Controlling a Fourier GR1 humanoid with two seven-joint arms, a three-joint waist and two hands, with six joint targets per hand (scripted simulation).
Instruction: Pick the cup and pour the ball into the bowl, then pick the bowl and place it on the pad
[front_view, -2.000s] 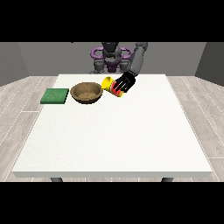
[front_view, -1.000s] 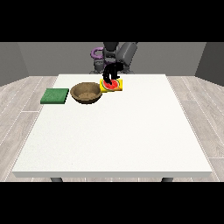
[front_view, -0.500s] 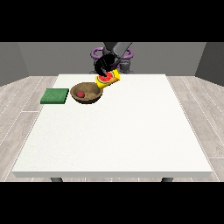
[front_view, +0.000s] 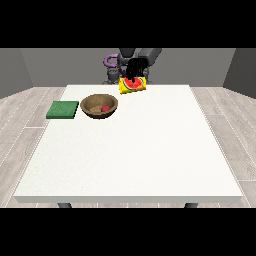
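Up at the table's far edge, one black hand (front_view: 136, 69) reaches down from the robot's torso, its fingers wrapped over the top of the yellow cup with a red watermelon picture on its outside. That cup is lifted and tipped, its red picture facing the camera. Left of it on the white table (front_view: 150, 150) sits the round brown wooden bowl (front_view: 99, 106), with the small red ball (front_view: 105, 108) lying inside. Just left of the bowl, apart from it, lies the flat green square pad (front_view: 63, 109).
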